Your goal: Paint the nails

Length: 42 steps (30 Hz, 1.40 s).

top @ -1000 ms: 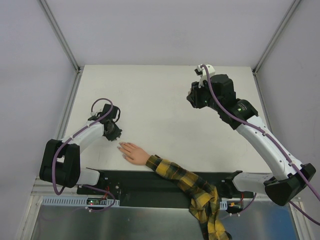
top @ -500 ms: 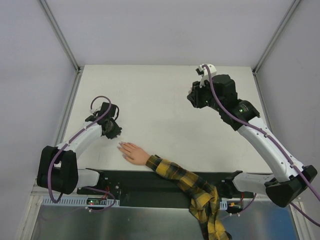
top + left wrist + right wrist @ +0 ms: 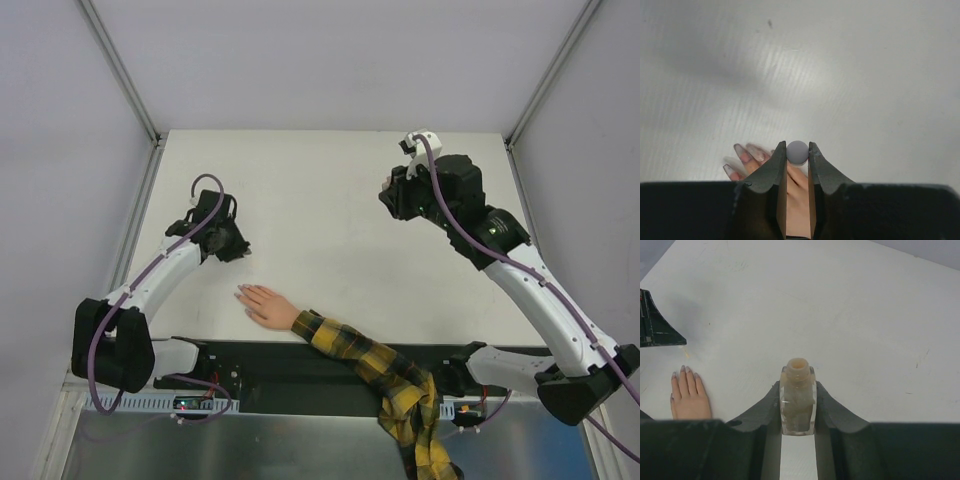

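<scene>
The right gripper point(image 3: 798, 377) is clamped on a clear, uncapped bottle point(image 3: 798, 402) over the far right of the table point(image 3: 320, 180), and has drifted slightly to the right in the past second. The left gripper point(image 3: 797, 146) pinches a small round grey cap point(image 3: 798, 154). It has pulled away from the fingertips and now sits farther up the table. The plaid sleeve point(image 3: 370, 360) lies across the near edge, and its hand point(image 3: 268, 306) rests flat, unmoved. The nails point(image 3: 682, 369) tip the fingers, which point toward the left gripper, and look greyish.
</scene>
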Tool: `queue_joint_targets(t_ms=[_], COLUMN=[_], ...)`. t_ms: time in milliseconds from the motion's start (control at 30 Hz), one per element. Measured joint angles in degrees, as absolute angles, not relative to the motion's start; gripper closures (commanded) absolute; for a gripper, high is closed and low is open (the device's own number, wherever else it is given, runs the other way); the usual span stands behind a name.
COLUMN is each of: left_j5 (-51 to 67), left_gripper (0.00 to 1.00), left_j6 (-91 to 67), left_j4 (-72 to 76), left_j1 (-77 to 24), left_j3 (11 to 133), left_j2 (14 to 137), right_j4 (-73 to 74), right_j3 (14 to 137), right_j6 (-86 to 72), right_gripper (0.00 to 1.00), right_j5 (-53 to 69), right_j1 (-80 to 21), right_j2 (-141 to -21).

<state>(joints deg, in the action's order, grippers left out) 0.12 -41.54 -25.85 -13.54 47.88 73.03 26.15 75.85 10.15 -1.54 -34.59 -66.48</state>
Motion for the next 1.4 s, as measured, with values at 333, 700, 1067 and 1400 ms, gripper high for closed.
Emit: queue_joint_targets(t_ms=[333, 700, 1067, 1400], left_j5=[16.36, 34.68, 43.35, 43.44], left_gripper=[1.00, 1.00, 1.00, 1.00], left_j6=[-35.07, -31.75, -34.68, -37.74], left_j4=[-15.00, -0.40, 2.48, 3.11], left_j1=[-17.76, -20.64, -21.02, -23.75], left_j3=[49.15, 39.70, 45.39, 48.66], left_j2=[66.78, 59.88, 46.76, 46.68], right_j4=[23.03, 16.34, 3.29, -3.40], right_j3=[64.86, 50.33, 50.13, 48.95], right_j6=[11.62, 15.14, 20.29, 20.51], right_gripper=[1.00, 1.00, 1.00, 1.00], right_j5=[4.93, 17.89, 27.20, 33.17], right_j1=[-34.59, -39.35, -47.16, -47.94], right_j2=[-55.86, -51.68, -56.34, -59.44])
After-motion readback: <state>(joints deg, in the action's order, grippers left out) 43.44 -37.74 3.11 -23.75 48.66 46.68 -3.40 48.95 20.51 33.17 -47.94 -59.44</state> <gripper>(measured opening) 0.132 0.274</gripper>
